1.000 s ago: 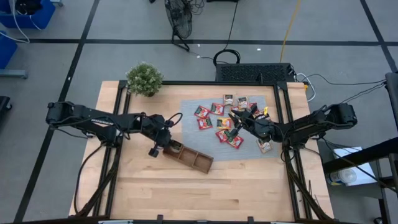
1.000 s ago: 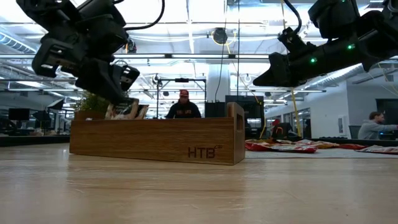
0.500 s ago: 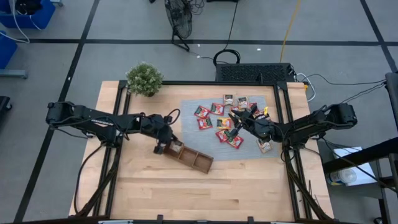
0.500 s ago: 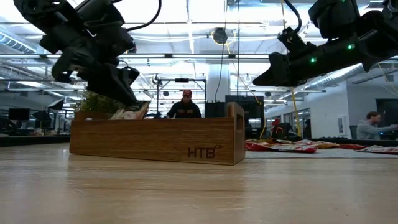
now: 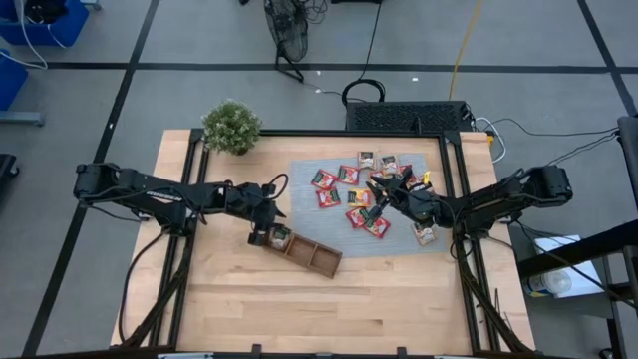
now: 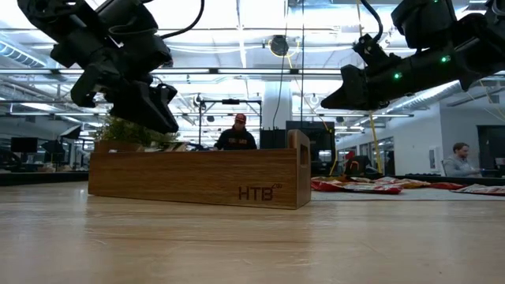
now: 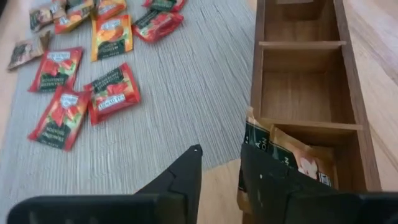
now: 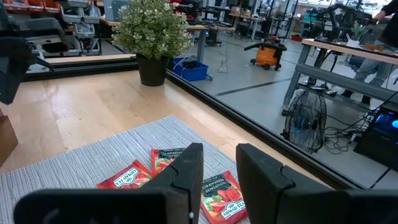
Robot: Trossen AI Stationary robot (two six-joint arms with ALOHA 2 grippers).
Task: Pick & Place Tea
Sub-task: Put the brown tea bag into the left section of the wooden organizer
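Tea sachets [image 5: 351, 189]: small flat square foil packets, red, orange and dark green, each with a light label. Most lie flat and scattered, some overlapping. In the left wrist view, two red ones [image 7: 57, 93] lie side by side, one beside them [image 7: 112, 93], an orange one [image 7: 112, 36] farther off. Several sachets [image 7: 292, 163] stand tilted in the tray's end compartment.

The tray [image 6: 197, 178] wall carries the burned-in letters "HTB" with a small mark after them, while the sachets [image 8: 214, 198] bear light labels whose print is too small to read for certain.
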